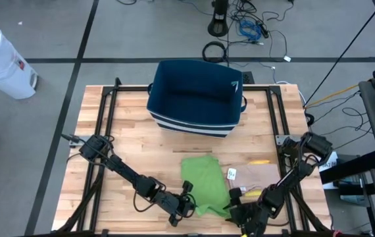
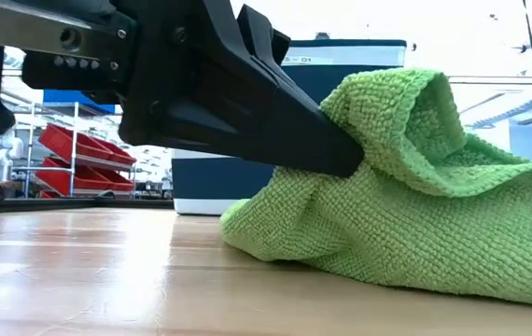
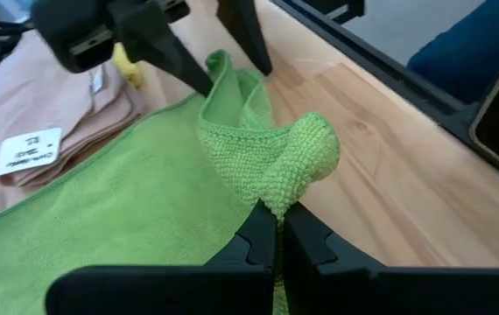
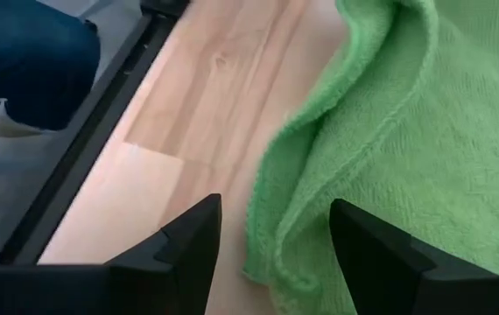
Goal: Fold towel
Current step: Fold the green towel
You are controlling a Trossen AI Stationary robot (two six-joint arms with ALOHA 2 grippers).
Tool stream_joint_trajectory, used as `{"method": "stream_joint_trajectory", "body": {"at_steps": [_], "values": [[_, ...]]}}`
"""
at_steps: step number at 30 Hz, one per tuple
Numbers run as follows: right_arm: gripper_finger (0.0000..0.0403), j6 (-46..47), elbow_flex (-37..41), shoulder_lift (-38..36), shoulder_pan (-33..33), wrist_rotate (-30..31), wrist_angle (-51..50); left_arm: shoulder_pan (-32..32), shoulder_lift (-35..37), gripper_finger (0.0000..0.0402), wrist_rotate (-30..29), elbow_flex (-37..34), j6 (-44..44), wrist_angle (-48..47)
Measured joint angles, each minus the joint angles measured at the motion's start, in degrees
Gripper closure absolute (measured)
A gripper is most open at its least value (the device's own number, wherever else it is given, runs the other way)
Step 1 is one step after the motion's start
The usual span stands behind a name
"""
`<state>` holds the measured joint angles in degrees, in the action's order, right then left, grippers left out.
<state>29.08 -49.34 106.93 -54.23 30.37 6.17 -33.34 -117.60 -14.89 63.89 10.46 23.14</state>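
The left gripper (image 3: 277,229) is clamped on a bunched fold of the green towel (image 1: 204,181), lifting that edge just off the wooden table (image 1: 141,145). The right gripper (image 4: 271,236) stands wide, holding nothing, its fingers (image 4: 374,241) straddling the towel's near edge opposite the left gripper. Beyond both grippers sits a navy storage bin (image 1: 196,95). Beside the towel lies a folded beige cloth (image 3: 66,114) with a white tag (image 3: 29,150).
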Motion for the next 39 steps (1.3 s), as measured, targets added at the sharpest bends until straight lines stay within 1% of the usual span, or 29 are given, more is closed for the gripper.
{"method": "stream_joint_trajectory", "body": {"at_steps": [3,5,8,13,14,18,23,26,29,31,39], "values": [[0.0211,0.6,0.0,0.7,-0.4,1.4,-0.2,0.0,0.0,0.0399,-1.2,0.0,0.0,0.0],[0.0229,0.7,0.0,0.9,-0.5,1.5,-0.2,0.0,0.0,0.0399,-1.3,0.0,0.0,0.1],[0.0276,0.5,0.0,0.9,-0.4,2.4,-0.4,0.0,0.0,0.0399,-1.3,0.0,-0.8,0.1],[0.0383,-1.8,0.0,0.9,-0.4,2.8,-0.4,-0.4,0.0,0.0399,-1.3,0.0,-1.1,0.3],[0.0392,-2.5,0.0,0.8,-0.4,2.7,-0.4,-0.5,0.0,0.0399,-1.3,0.0,-1.2,0.6],[0.0395,-4.0,0.0,-1.2,-0.5,2.0,-0.3,-1.3,0.0,0.0399,-0.1,0.0,-1.4,0.6],[0.04,-8.7,0.0,-6.1,-0.6,-1.7,-0.4,-2.5,0.0,0.0399,1.9,0.0,-1.1,0.6],[0.0401,-11.6,0.0,-9.2,-0.1,-6.0,-0.6,-3.1,0.0,0.0399,1.9,0.0,-1.0,1.0],[0.0401,-13.8,0.0,-11.9,0.4,-6.4,-2.2,-3.5,0.0,0.0399,1.7,0.0,-1.0,1.8],[0.0402,-15.0,0.0,-13.5,1.1,-6.7,-3.9,-3.9,0.0,0.0399,-0.8,0.0,-1.5,2.5],[0.0402,-15.2,0.0,-17.8,5.7,-6.4,-13.1,-5.3,0.0,0.0399,-14.3,0.0,-5.3,3.2]]}}
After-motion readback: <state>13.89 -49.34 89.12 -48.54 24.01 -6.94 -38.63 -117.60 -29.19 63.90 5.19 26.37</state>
